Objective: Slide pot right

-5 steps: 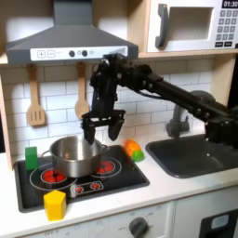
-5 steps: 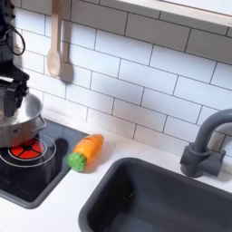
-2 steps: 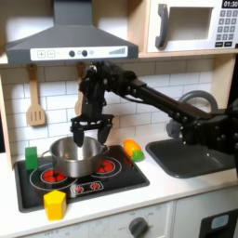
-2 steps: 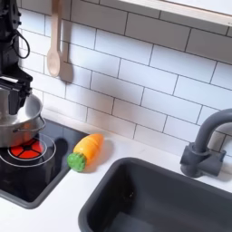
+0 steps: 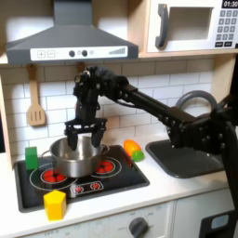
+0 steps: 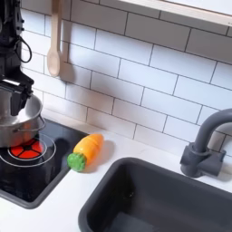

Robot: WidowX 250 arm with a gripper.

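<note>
While one pot [image 5: 71,156] sits on the black stovetop [image 5: 119,177] in the first exterior view, one carrot [image 5: 133,149], one yellow block [image 5: 55,204] and one green block [image 5: 31,156] lie around it. Round, shiny silver and wider than tall, the pot rests over the rear burner. Just above its rim, the gripper [image 5: 84,133] hangs with fingers spread wide, holding nothing.

We see a white counter [image 5: 177,189] bearing a black stovetop [image 5: 125,177], a sink [image 6: 154,204] and a toy carrot [image 6: 85,150].
</note>
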